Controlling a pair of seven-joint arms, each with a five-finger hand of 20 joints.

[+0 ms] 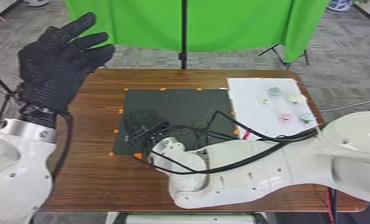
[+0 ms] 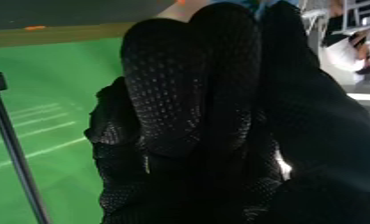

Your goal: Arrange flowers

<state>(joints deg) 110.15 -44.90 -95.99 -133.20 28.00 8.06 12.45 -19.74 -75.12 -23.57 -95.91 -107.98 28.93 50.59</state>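
In the head view, my left hand is raised at the upper left, beyond the table's left side, its fingers spread and nothing in it. My right hand hangs over the left part of the black mat, dark against it. A white sheet right of the mat carries a blue flower, a pink flower and several pale ones. In the right wrist view my right hand is close up; bits of pink and blue peek past its far end, and I cannot tell what they are.
Orange marks line the mat's border on the brown wooden table. My right forearm and its loose black cables cross the table's near right part. A green cloth and a black pole stand behind the table.
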